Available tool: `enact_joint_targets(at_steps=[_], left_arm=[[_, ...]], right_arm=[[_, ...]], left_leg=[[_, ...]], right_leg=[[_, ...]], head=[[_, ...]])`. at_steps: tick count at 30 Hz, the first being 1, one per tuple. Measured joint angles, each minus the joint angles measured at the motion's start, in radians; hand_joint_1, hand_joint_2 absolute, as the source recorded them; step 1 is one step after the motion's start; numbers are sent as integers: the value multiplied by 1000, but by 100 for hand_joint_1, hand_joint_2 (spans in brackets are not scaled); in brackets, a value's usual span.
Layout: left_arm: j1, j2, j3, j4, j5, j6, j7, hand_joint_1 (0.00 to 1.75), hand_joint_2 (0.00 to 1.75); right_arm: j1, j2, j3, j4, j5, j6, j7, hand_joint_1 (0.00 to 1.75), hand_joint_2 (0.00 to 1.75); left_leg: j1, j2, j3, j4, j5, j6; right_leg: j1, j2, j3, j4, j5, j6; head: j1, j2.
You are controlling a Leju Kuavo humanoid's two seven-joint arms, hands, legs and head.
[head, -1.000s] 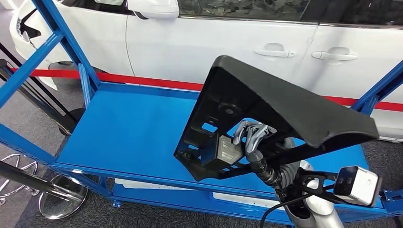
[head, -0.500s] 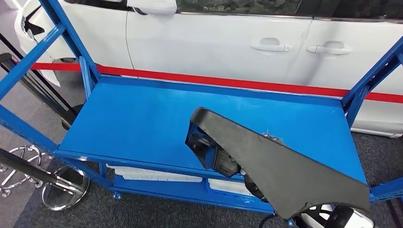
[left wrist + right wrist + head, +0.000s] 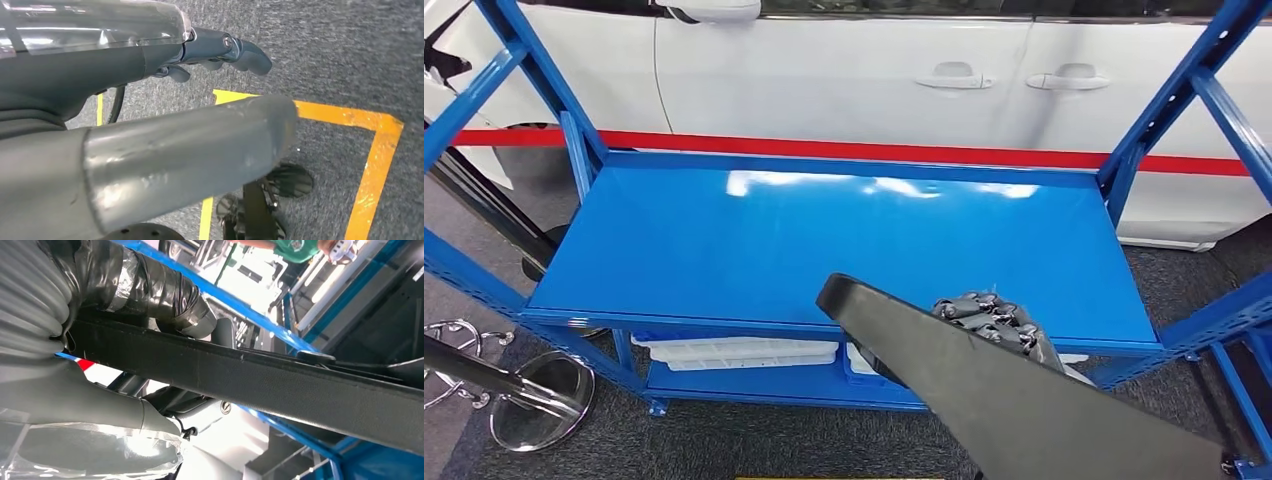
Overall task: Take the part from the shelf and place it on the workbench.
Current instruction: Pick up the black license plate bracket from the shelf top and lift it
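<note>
Right robot hand (image 3: 994,320) clamped around black part (image 3: 1024,400), held clear of blue shelf (image 3: 724,250), long axis slanting away rightward; left robot hand (image 3: 220,50) hanging empty, fingers loosely apart, over floor.

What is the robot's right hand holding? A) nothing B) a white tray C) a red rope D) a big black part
D: in the head view the right hand has its fingers wrapped over the edge of the long black part, in front of the blue shelf.
</note>
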Motion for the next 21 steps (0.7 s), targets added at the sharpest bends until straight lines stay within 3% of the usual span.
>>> enact_joint_targets(at_steps=[3, 5, 7, 8, 9, 10, 11, 13, 15, 16, 18, 19, 21], left_arm=[[-6, 0, -2, 0, -7, 3, 3, 0, 0], [-5, 1, -4, 0, -10, 5, 4, 0, 0], [-2, 4, -5, 0, -11, 7, 6, 0, 0], [0, 5, -6, 0, -11, 8, 7, 0, 0], [1, 6, -6, 0, -11, 9, 7, 0, 0], [2, 6, -6, 0, -11, 10, 8, 0, 0], [1, 6, -7, 0, -11, 10, 8, 0, 0], [1, 8, -7, 0, -11, 12, 10, 0, 0], [0, 9, -7, 0, -11, 14, 13, 0, 0], [-1, 9, -7, 0, -12, 15, 15, 0, 0], [-1, 8, -8, 0, -15, 16, 19, 0, 0], [-2, 8, -8, 0, -17, 16, 21, 0, 0], [-2, 7, -8, 0, -19, 16, 22, 0, 0]], right_arm=[[-2, 0, 1, -5, 1, -23, 9, 173, 175], [-1, 0, 1, -6, -2, -36, 13, 173, 175], [-1, 0, 1, -7, -5, -42, 14, 173, 175], [0, 0, 1, -7, -6, -43, 14, 173, 175], [2, 0, 1, -7, -6, -44, 14, 173, 175], [4, 0, 1, -7, -7, -45, 14, 173, 175], [6, 0, 1, -7, -8, -49, 14, 173, 175], [8, 0, 1, -8, -8, -56, 15, 173, 175], [9, 0, 1, -11, -7, -60, 17, 173, 175], [10, 0, 1, -12, -6, -61, 18, 173, 175], [11, 0, 2, -14, -3, -61, 20, 173, 175], [12, -1, 2, -14, -2, -62, 21, 173, 175], [13, -1, 4, -15, 0, -63, 22, 173, 175]], left_leg=[[3, -2, -13, 3, 11, -22], [4, -28, -35, 47, -40, -31], [6, -57, -75, 171, -136, -34], [6, -63, -92, 241, -171, -36], [6, -66, -100, 292, -183, -37], [6, -67, -94, 310, -170, -37], [6, -67, -72, 293, -139, -37], [5, -71, 18, 164, -81, -33], [2, -79, 99, 30, -74, -26], [0, -82, 116, -2, -82, -23], [0, -79, 108, -16, -76, -12], [2, -76, 96, -16, -69, -3], [5, -66, 67, -13, -49, 18]], right_leg=[[5, 1, 1, -33, 4, -18], [-1, 0, -11, -41, 17, -33], [-2, 1, -35, -33, 27, -43], [-1, 2, -49, -25, 32, -45], [1, 4, -62, -19, 37, -45], [1, 6, -73, -14, 43, -44], [1, 8, -83, -11, 50, -43], [2, 13, -98, -7, 62, -36], [3, 18, -108, -3, 77, -25], [4, 19, -113, -4, 85, -20], [4, 21, -124, -4, 99, -9], [4, 22, -135, 5, 85, -4], [1, 22, -165, 76, 3, 2]], head=[[0, 0], [0, 0], [-1, 0], [-1, 0], [-1, 0], [-1, 0], [-1, 0], [-1, 0], [0, 0], [0, 0], [0, 0], [0, 0], [0, 0]])
